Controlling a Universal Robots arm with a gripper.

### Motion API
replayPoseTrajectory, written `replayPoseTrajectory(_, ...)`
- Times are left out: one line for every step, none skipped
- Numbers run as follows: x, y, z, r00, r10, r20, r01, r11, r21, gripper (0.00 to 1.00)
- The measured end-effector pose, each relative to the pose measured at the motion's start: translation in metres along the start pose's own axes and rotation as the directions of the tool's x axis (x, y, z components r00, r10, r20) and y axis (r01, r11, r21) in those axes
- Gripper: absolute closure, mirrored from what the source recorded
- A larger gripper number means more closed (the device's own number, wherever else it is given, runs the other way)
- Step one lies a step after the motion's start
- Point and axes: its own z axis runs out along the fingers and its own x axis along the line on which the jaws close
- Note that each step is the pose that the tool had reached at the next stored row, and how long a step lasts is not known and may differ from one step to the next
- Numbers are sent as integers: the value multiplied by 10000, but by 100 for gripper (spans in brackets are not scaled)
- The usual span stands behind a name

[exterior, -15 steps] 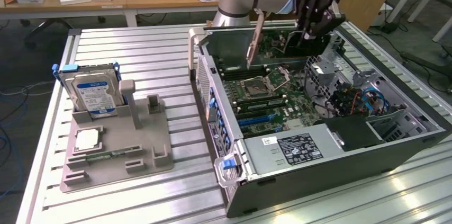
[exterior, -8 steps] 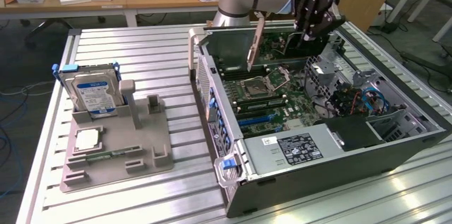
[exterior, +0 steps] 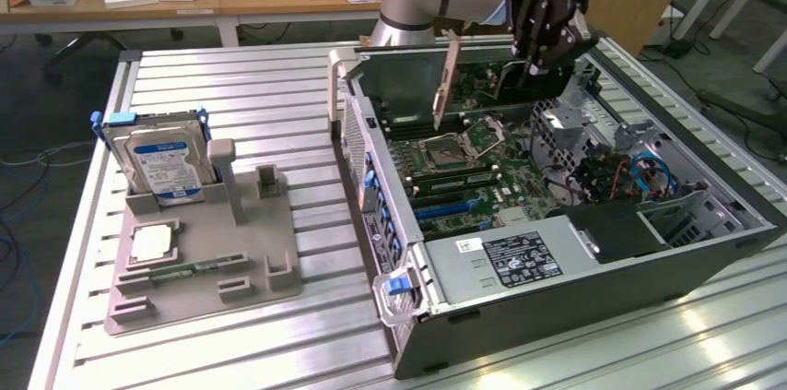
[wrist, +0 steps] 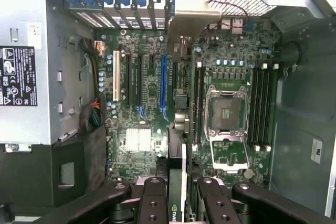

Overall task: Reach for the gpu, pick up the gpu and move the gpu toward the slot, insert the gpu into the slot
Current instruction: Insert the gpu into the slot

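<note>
The hand (exterior: 532,65) holds the gpu (exterior: 445,86) between its fingers (wrist: 152,203), edge-on and upright, above the green motherboard (exterior: 474,169) inside the open computer case (exterior: 591,270), with the blue slot (wrist: 163,85) apart from it.

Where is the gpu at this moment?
In the exterior view the gpu hangs edge-down in the gripper, above the motherboard inside the open computer case, over the CPU socket.
</note>
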Motion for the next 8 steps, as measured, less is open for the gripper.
replayPoseTrajectory(0,1,7,9999,103,-6,-103,9999,1,74)
replayPoseTrajectory(0,2,12,9998,198,-11,-198,9998,2,74)
replayPoseTrajectory(0,3,17,9997,259,-13,-259,9997,3,74)
replayPoseTrajectory(1,6,24,9996,277,-14,-277,9996,4,74)
replayPoseTrajectory(1,7,31,9996,278,-14,-278,9996,4,74)
replayPoseTrajectory(1,7,40,9996,278,-14,-278,9996,4,74)
replayPoseTrajectory(1,8,52,9996,277,-14,-277,9996,4,74)
replayPoseTrajectory(1,10,66,9996,277,-14,-277,9996,3,74)
